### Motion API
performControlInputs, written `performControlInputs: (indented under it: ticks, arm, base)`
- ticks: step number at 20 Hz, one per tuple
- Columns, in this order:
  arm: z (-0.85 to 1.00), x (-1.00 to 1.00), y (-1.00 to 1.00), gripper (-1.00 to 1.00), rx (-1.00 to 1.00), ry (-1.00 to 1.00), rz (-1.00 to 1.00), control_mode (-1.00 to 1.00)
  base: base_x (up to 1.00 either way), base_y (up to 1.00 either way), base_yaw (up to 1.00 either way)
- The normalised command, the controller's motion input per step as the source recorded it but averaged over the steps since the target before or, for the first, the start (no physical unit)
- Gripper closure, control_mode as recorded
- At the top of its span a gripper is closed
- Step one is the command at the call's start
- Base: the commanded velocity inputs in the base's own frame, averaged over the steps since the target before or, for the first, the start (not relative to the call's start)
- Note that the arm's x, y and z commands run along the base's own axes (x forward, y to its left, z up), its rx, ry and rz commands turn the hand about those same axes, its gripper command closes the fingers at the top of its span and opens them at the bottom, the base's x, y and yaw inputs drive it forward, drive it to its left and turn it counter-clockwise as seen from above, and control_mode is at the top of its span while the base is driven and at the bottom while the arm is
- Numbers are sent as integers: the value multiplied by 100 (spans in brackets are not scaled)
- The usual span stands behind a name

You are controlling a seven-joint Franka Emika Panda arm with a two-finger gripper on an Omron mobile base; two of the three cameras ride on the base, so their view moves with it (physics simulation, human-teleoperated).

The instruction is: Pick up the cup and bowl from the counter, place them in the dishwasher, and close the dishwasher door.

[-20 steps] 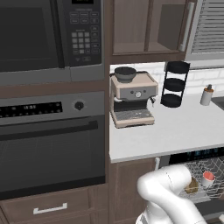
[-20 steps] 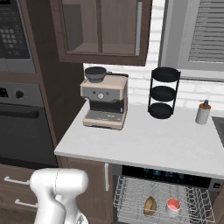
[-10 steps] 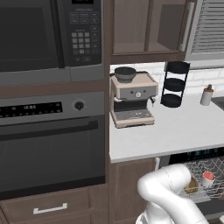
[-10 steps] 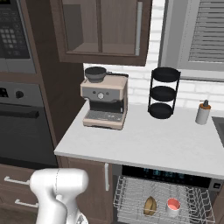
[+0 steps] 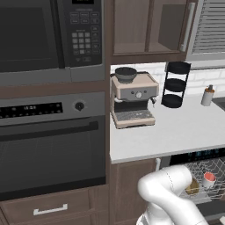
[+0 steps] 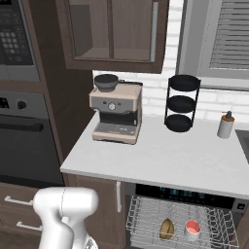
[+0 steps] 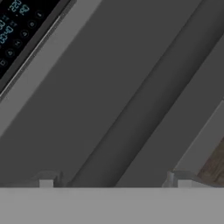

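Gripper [image 7: 111, 183] tips sit wide apart, holding nothing, right up against the dark door [image 7: 109, 100]. A black strip [image 7: 19, 30] with teal lights shows at 10 o'clock in the hand view. In the right base view, the rack [image 6: 146, 223] sticks out under the counter [image 6: 160, 160]. The bowl [image 6: 167, 228] stands on edge in the rack, and the cup [image 6: 192, 229] sits just beside it at 3 o'clock.

I am in a home kitchen: a counter [image 6: 160, 160] with a coffee machine [image 6: 116, 115], a dishwasher [image 6: 185, 224] open beneath it, an oven [image 5: 50, 149] and microwave [image 5: 48, 37] beside it, wooden cabinets [image 6: 114, 31] above.
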Motion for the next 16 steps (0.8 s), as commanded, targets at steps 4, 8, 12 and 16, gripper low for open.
performControlInputs:
  ticks: [4, 8, 12, 16]
  arm:
    - [43, 65, 3, -100, 33, -50, 0, -100]
    - [11, 77, 2, -100, 39, -51, 2, -100]
    - [3, 100, 9, -100, 32, -44, 3, -100]
    - [0, 100, 12, -100, 28, -41, 0, -100]
  base:
    - [0, 0, 0]
    - [0, 0, 0]
    - [0, 0, 0]
    - [0, 0, 0]
